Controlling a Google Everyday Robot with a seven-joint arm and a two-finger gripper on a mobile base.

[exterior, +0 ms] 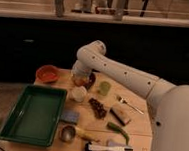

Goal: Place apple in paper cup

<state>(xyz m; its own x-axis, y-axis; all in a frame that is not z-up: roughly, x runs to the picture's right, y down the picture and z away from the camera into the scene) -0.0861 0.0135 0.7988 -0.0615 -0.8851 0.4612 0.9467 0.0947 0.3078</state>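
1. Gripper (80,79) down at the far side of the wooden table (138,129), tucked under the big white arm (123,73) – shut, no apple in it, orange-red bit showing just below the fingertips.
2. Gripper held over a dark bowl (89,80), just behind the paper cup (78,93) and above it, not in it.
3. Paper cup upright, near the top right corner of the green tray (34,114).
4. Light green cup (104,87) just right of the dark bowl; orange bowl (48,73) off to the left.
5. Closer in – dark brownish cluster of small pieces (98,108), a fork (129,104), a steel cup (68,133) and a green pepper (118,130).
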